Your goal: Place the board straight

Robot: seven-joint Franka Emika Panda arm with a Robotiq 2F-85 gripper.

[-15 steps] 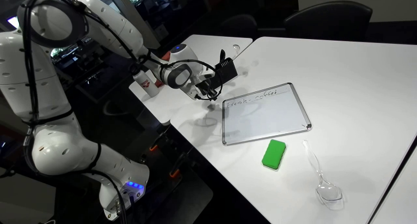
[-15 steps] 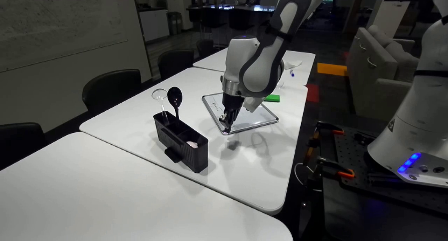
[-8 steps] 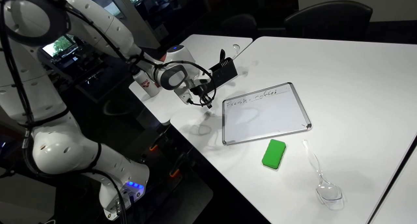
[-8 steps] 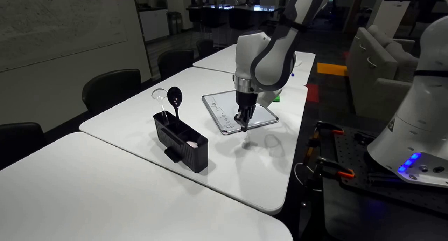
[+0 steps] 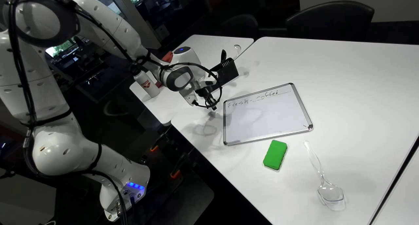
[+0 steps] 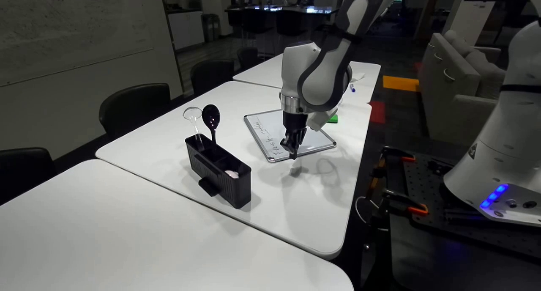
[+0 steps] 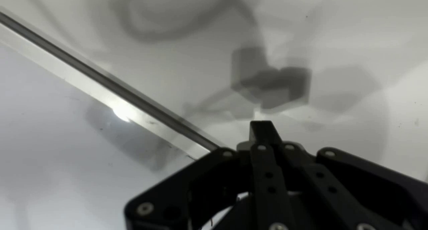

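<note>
Wrist view shows us the claw (image 7: 266,134) pressed together, just beside the board (image 7: 73,149); in both exterior views, this board lies askew on the desk (image 5: 353,84).

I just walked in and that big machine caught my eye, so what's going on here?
A white robot arm is meant to set straight a silver-framed rectangular whiteboard with handwriting on it, which lies askew to the edges of the white table. Nothing is being handled at this moment: the black claw looks shut, with nothing visible in it, and hangs beside the whiteboard without touching it. A green rectangular block and a clear, plastic-looking spoon lie nearby.
</note>
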